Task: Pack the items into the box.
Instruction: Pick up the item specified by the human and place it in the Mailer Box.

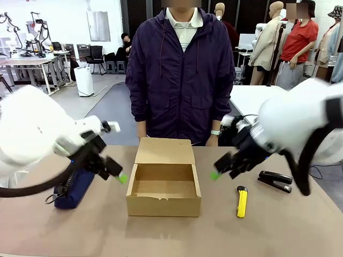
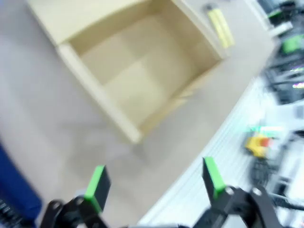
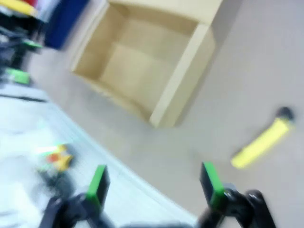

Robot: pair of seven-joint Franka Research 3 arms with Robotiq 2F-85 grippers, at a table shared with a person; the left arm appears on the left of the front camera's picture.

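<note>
The open tan cardboard box [image 1: 163,205] stands mid-table, its lid flap folded back toward the person; nothing lies inside. To its right the yellow utility knife [image 1: 242,202] lies on the table, with the black stapler [image 1: 275,181] farther right. My left gripper [image 1: 119,174] hovers open just left of the box. My right gripper [image 1: 217,172] hovers open just right of it, above the knife. The left wrist view shows the box [image 2: 95,90], the knife [image 2: 221,26] and the open left gripper [image 2: 155,183]. In the right wrist view are the box [image 3: 183,76], the knife [image 3: 263,142] and the open right gripper [image 3: 154,184].
A dark blue pouch [image 1: 72,187] sits on the table under my left arm, left of the box. The person in a dark jacket [image 1: 182,75] stands at the far edge behind the box, hands down. Both wrist views are motion-blurred.
</note>
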